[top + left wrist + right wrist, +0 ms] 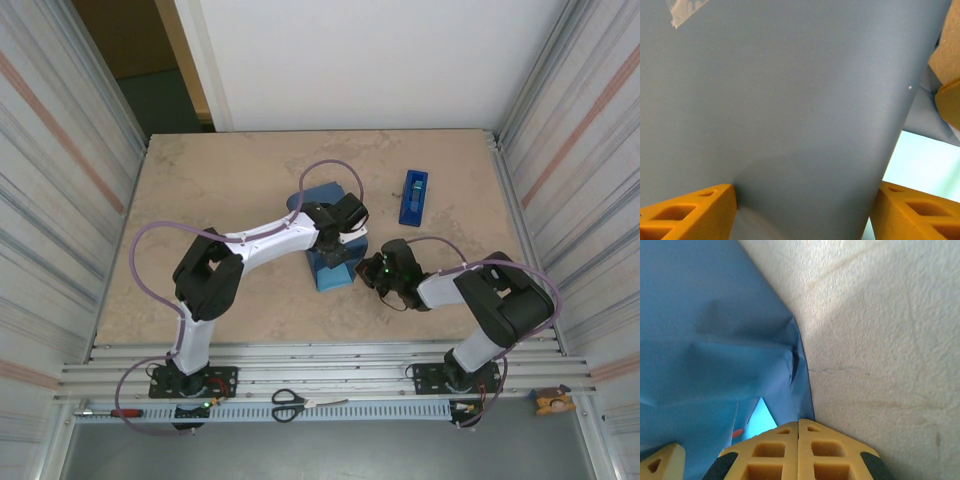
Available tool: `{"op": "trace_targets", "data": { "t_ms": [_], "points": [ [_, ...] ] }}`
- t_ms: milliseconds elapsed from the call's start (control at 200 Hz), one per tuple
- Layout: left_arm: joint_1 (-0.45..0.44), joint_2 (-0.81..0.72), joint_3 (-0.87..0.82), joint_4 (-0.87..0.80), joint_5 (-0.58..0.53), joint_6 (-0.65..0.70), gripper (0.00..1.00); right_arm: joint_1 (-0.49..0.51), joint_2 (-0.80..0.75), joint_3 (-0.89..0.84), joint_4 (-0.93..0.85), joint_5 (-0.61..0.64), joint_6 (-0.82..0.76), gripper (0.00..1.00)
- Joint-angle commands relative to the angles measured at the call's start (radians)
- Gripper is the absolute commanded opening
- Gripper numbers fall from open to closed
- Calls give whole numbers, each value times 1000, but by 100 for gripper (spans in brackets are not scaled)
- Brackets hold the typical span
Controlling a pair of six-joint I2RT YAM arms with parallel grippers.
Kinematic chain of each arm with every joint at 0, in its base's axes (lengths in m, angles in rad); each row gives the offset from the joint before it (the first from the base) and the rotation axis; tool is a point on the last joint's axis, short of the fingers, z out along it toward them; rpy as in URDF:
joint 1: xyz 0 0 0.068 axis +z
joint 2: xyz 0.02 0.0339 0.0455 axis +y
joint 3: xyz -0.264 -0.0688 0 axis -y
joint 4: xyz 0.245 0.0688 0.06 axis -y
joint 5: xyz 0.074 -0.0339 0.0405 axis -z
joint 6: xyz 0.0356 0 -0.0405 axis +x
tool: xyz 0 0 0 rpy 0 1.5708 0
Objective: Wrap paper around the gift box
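Right gripper (pixel 798 423) clenched, paper (pixel 715 315) just left; left gripper (pixel 806 189) straddles paper, grip unclear.

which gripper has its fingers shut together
The right gripper: its yellow fingers meet with no gap. On the left gripper they stand wide apart with the paper between.

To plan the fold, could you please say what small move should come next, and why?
Probably nudge the shut right claw leftward into the paper: the creased flap beside it gapes loose, while the left claw straddles the paper from above.
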Motion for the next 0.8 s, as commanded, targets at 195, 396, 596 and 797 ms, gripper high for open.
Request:
{"op": "trace_targets", "data": {
  "t_ms": [195, 396, 596, 797],
  "points": [
    [-13, 118, -53, -107, 174, -17, 70, 65, -25, -24, -15, 20, 55, 0],
    [-13, 119, -51, -108, 177, -17, 69, 103, -4, -11, 1, -8, 69, 0],
    [-13, 112, -57, -109, 169, -17, 70, 24, -129, -24, -87, -1, 5, 0],
    [-13, 116, -52, -108, 177, -18, 70, -165, -236, -6, -219, -76, -103, 0]
  ]
}}
